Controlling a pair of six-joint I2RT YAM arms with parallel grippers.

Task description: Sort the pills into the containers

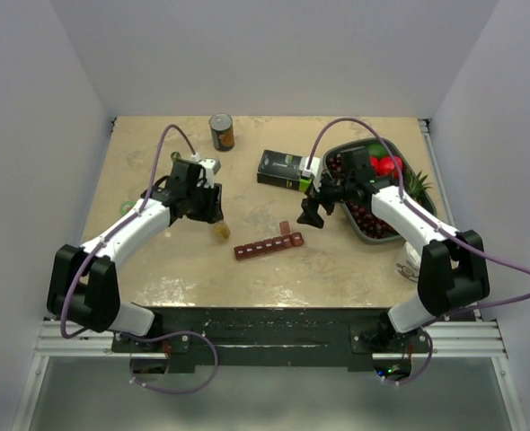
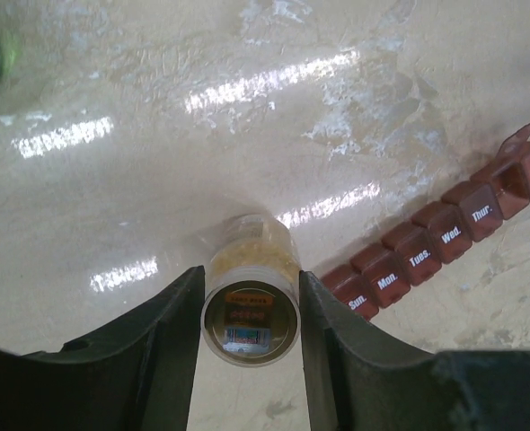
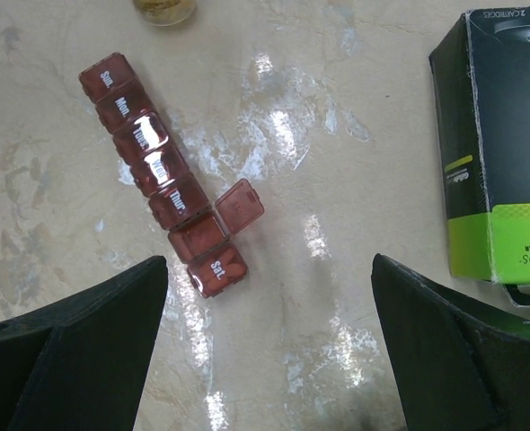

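The left gripper [image 2: 250, 310] clamps a small clear bottle of yellow pills [image 2: 251, 260], apparently for pouring, beside the Sunday end of the dark red plastic seven-compartment strip [image 3: 162, 171]. The right gripper [image 3: 269, 341] hovers wide open near its Saturday end, one lid [image 3: 240, 205] raised.

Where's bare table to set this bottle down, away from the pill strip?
Bare: the near band between the pill strip and the table's front edge, and the back-left corner beside the can. Crowded: the right, where box, fruit tray and open right gripper cluster by the strip's end.
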